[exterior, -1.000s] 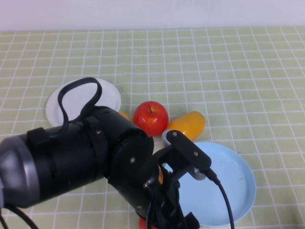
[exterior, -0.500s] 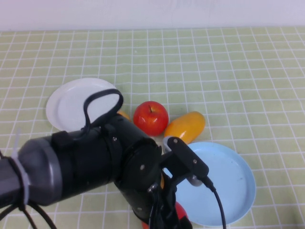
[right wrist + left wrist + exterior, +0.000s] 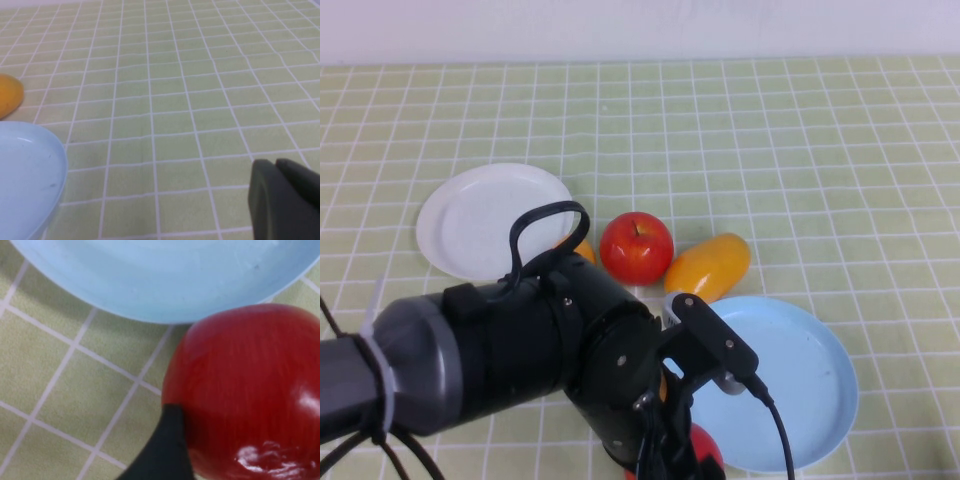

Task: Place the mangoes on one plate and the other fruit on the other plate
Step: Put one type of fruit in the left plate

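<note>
- Mangoes: one mango point(image 3: 708, 266) lies on the checked cloth point(image 3: 790, 150) just off the light blue plate point(image 3: 800, 385), at its 11 o'clock edge. The second mango point(image 3: 582, 247) shows only as an orange sliver behind my left arm, at about 9 o'clock from the upper apple.
- One red apple point(image 3: 636, 247) sits on the cloth between the two mangoes, at about 3 o'clock from the white plate point(image 3: 485, 215), near but apart from its rim.
- My left arm point(image 3: 510, 370) reaches in from the 8 o'clock corner of the high view, its thick black forearm slanting toward the blue plate and its wrist bent steeply down at the near edge of the cloth.
- My left gripper point(image 3: 172, 450) is down at the second red apple point(image 3: 245, 390). In the left wrist view one dark finger point(image 3: 167, 447) presses against the apple's side; I see only that finger, so I cannot tell whether I have it clamped.
- That apple point(image 3: 700, 445) rests just outside the blue plate's rim, at its 7 o'clock edge.
- My right gripper point(image 3: 282, 200) hangs above bare cloth at about 3 o'clock from the blue plate; only a dark finger shows, but it is shut and empty.
- Both plates hold no fruit.
</note>
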Robot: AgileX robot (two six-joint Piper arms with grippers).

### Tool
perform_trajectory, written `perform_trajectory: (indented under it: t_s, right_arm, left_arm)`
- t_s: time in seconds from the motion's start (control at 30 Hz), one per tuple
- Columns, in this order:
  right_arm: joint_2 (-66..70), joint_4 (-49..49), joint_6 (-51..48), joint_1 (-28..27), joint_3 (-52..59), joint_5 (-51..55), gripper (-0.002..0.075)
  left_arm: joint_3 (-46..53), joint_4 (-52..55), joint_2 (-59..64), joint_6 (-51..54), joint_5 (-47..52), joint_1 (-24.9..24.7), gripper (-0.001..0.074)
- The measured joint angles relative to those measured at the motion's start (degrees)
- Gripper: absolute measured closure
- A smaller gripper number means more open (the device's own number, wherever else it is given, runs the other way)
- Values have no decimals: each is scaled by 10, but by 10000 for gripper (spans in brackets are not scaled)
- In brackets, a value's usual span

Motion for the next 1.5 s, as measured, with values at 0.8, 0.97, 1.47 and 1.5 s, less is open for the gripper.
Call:
perform_trajectory:
  t_s: [0.8, 0.97, 1.47, 1.5]
  right_arm:
    - [0, 0, 0, 0, 0, 0, 743]
    - [0, 0, 0, 0, 0, 0, 743]
    - [0, 0, 0, 0, 0, 0, 743]
    - [0, 0, 0, 0, 0, 0, 743]
  left_arm:
    - [4, 75, -88, 1, 36, 17, 160]
    - [4, 98, -111, 1, 37, 71, 160]
    - [4, 142, -139, -16, -194, 293, 161]
    - [4, 142, -139, -17, -214, 304, 161]
